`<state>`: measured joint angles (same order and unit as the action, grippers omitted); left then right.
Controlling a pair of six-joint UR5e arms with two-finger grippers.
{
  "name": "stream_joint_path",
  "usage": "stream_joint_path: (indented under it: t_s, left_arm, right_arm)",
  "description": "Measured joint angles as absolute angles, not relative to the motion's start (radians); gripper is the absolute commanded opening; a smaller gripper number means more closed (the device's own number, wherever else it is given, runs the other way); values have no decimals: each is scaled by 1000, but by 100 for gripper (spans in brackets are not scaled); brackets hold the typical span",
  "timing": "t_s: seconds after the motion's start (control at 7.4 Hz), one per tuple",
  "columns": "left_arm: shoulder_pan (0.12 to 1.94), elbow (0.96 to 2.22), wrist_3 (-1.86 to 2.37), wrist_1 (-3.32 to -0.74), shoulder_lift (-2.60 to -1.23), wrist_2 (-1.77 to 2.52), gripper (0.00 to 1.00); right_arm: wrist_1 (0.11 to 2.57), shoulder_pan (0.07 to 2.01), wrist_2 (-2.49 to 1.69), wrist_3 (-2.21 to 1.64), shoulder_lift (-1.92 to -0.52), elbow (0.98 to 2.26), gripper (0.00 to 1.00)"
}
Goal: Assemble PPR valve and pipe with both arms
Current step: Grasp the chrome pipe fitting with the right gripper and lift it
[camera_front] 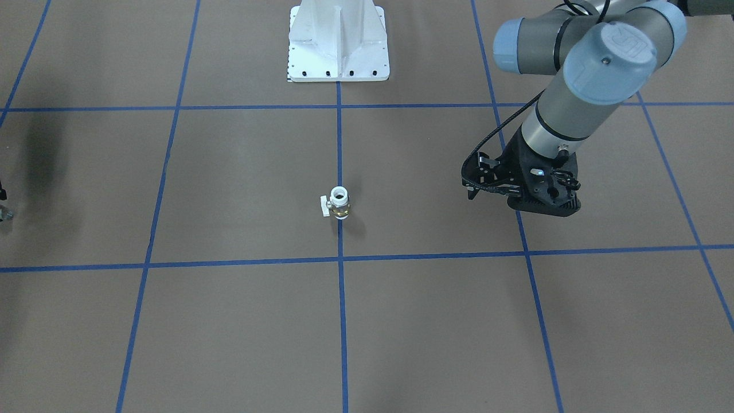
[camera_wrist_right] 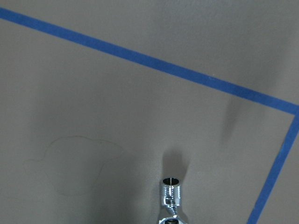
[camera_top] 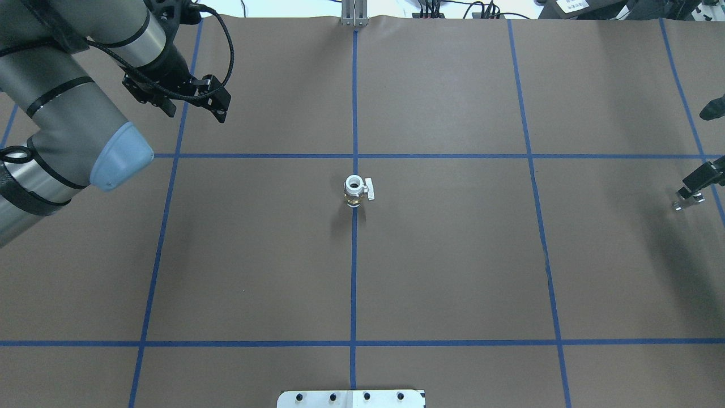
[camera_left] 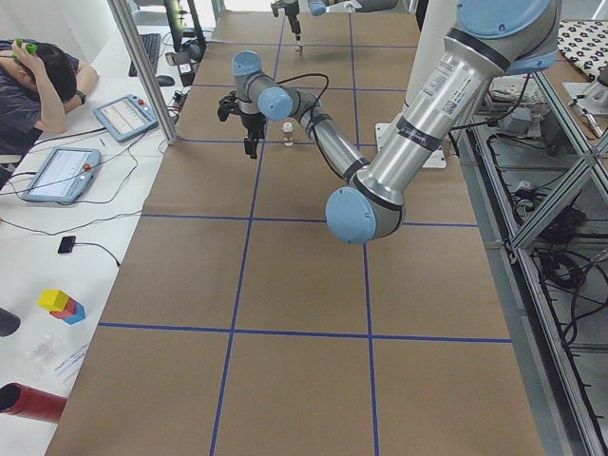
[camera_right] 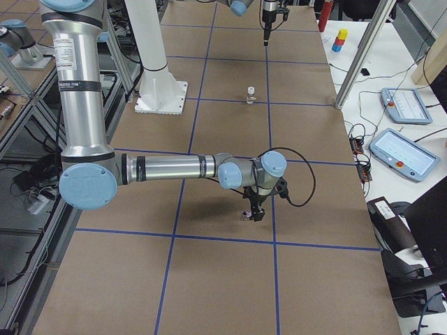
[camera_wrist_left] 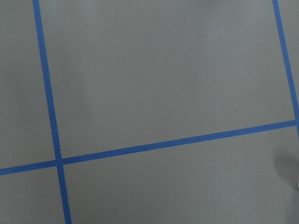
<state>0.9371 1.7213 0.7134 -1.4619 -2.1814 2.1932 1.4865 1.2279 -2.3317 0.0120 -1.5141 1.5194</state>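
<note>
The PPR valve (camera_front: 339, 203) stands upright on the blue centre line of the table, with a white open mouth on top, a brass band and its handle tab out to one side; it also shows in the overhead view (camera_top: 355, 191). My left gripper (camera_top: 195, 113) hangs open and empty over the table, far to the valve's left and beyond it (camera_front: 519, 198). My right gripper (camera_top: 688, 198) is at the table's right edge, open over the pipe (camera_top: 684, 204), a short silvery tube. The right wrist view shows the pipe (camera_wrist_right: 170, 193) on the table, mouth pointing forward. The left wrist view shows only table and tape.
The white bolted pedestal (camera_front: 338, 43) stands at the robot's side of the table. Blue tape lines (camera_top: 355, 283) divide the brown surface into squares. In the left side view an operator (camera_left: 38, 71) sits by tablets (camera_left: 62, 171) beyond the table's far edge.
</note>
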Motion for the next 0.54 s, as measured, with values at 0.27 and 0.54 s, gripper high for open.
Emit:
stream_joint_path:
  t_s: [0.27,0.54]
  left_arm:
    - [935,1718,713,-1462,-2183,2191,100]
    - [933,1716,713,-1463,-2186,2189,100]
  right_arm:
    - [1486,1215,-2330,14,-1511,1499,85]
    - [1485,1208,-2329,17,-1505,1477,79]
